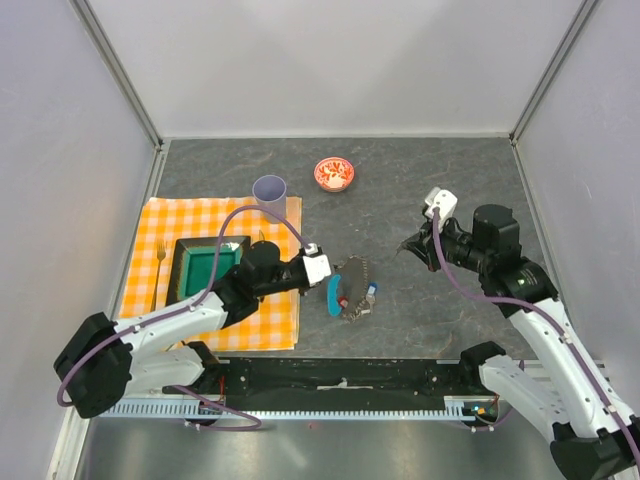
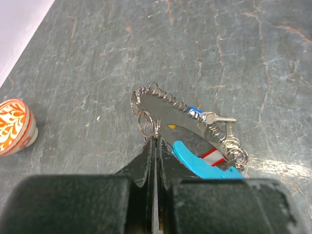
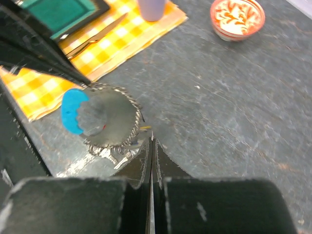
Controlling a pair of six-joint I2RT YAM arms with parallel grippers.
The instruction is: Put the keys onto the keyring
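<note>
The keyring (image 1: pixel 352 280) is a flat grey plate with small wire rings along its edge and a light-blue crescent piece (image 1: pixel 333 297), held above the dark table in front of the arms. The keys (image 1: pixel 362 300) hang bunched at its near side on small rings. The left wrist view shows the plate (image 2: pixel 168 105), the crescent (image 2: pixel 200 160), a silvery key (image 2: pixel 217 118) and red, yellow and blue tags. My left gripper (image 2: pixel 155 138) is shut on the plate's wire and holds it tilted. My right gripper (image 1: pixel 405 245) is shut, nothing visibly held, hovering to the right of the ring (image 3: pixel 105 122).
A small red patterned bowl (image 1: pixel 334 173) stands at the back, and also shows in the right wrist view (image 3: pixel 237 17). A lilac cup (image 1: pixel 269 190) stands on the orange checked cloth (image 1: pixel 155 225). On the cloth are a green dish in a black frame (image 1: pixel 208 266), a fork (image 1: pixel 160 270) and a knife (image 3: pixel 95 39).
</note>
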